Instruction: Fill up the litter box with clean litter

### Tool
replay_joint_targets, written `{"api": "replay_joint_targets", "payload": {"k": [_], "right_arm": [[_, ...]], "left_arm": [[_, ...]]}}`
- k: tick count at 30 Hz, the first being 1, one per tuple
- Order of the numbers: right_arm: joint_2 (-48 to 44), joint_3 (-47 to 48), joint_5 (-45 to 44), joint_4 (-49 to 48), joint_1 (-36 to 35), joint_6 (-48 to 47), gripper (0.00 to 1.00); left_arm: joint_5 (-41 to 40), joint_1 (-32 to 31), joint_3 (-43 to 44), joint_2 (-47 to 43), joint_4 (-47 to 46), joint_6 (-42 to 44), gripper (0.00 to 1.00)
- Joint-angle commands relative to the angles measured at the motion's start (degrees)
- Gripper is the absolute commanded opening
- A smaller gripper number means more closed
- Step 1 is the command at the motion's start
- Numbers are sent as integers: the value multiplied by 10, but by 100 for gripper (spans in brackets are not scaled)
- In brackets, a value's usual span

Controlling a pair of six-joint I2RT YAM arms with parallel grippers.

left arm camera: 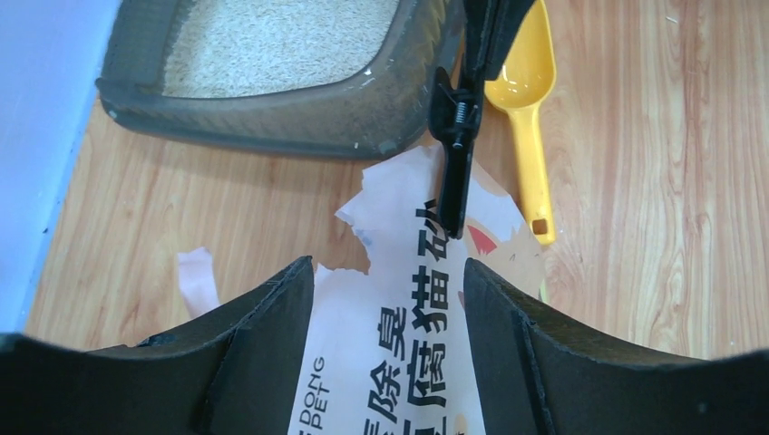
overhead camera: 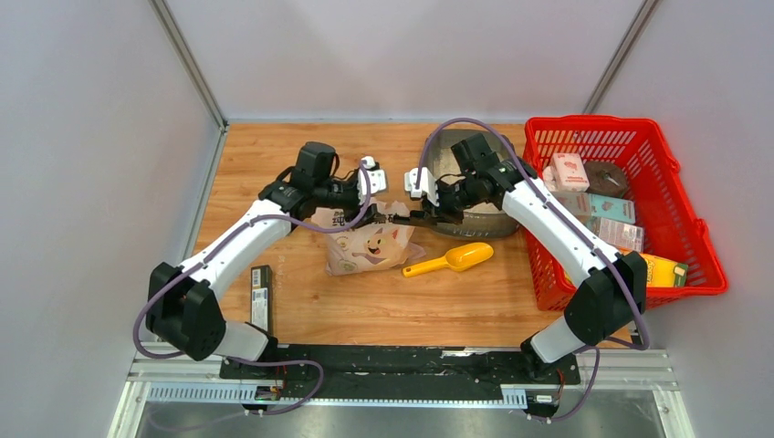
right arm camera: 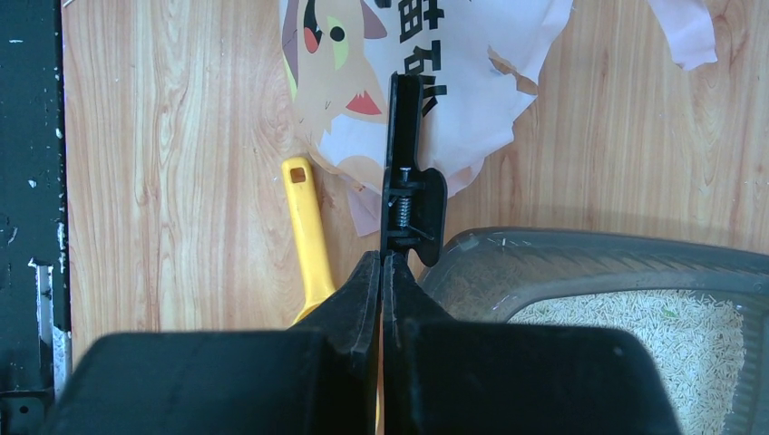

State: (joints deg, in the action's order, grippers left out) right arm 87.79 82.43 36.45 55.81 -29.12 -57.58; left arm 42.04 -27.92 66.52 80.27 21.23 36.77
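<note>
The litter box point(overhead camera: 484, 230) is a dark grey tray at the back centre, holding pale clean litter point(left arm camera: 272, 41); both show in the right wrist view, tray point(right arm camera: 580, 263) and litter point(right arm camera: 653, 335). The pink-white cat-print bag point(overhead camera: 370, 246) lies flat to the left of it, its top edge torn. My left gripper point(left arm camera: 390, 272) is open, its fingers in the air above the bag. My right gripper point(right arm camera: 382, 263) is shut on the tail of a black spring clip point(right arm camera: 408, 181), whose tip is in the air above the bag point(right arm camera: 453, 54). The clip also shows in the left wrist view point(left arm camera: 453, 154).
A yellow scoop point(overhead camera: 452, 260) lies on the table right of the bag, near the tray's front. A red mesh basket point(overhead camera: 675, 182) with boxes stands at the right. A dark flat bar point(overhead camera: 261, 297) lies front left. A torn bag scrap point(left arm camera: 195, 276) lies on the wood.
</note>
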Motion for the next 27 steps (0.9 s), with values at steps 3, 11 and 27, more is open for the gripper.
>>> {"api": "replay_joint_targets", "payload": {"k": [3, 11, 27], "right_arm": [[-2, 0, -6, -23, -3, 12, 0], [2, -5, -16, -32, -7, 15, 0], [17, -17, -14, -84, -15, 76, 0]], "left_arm": [[53, -6, 34, 36, 50, 58, 64], [89, -6, 68, 97, 103, 46, 58], [172, -6, 101, 129, 183, 55, 60]]}}
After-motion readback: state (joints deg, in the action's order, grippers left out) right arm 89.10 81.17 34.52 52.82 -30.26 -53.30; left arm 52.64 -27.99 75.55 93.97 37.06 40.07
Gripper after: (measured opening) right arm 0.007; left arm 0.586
